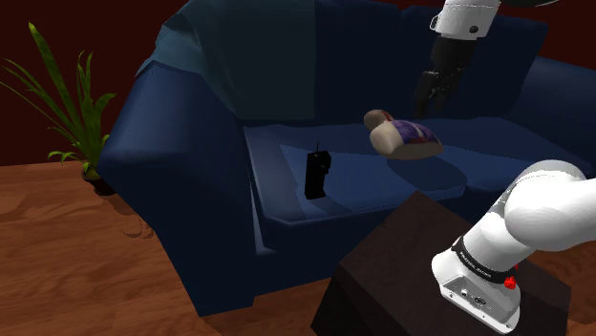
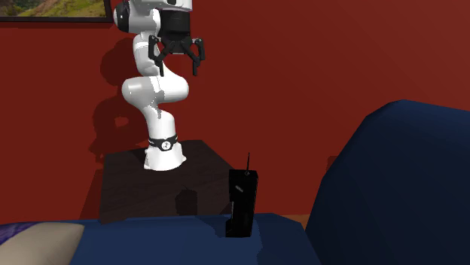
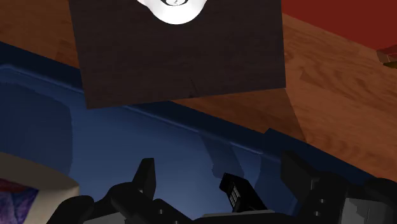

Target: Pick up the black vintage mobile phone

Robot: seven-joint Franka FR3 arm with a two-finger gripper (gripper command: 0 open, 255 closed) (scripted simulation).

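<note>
Hovering well above black brick-shaped mobile phone (image 2: 242, 203): all-black two-finger claw (image 2: 179, 66), spread, empty. Phone upright, long axis vertical; likely long descent needed, straddling its narrow sides.

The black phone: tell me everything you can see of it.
The phone is black and blocky, with a thin antenna rising from its top and small keys on one face. It stands upright on the blue sofa's seat cushion, near the front edge. Only the cushion touches it; the open gripper hangs well above.
</note>
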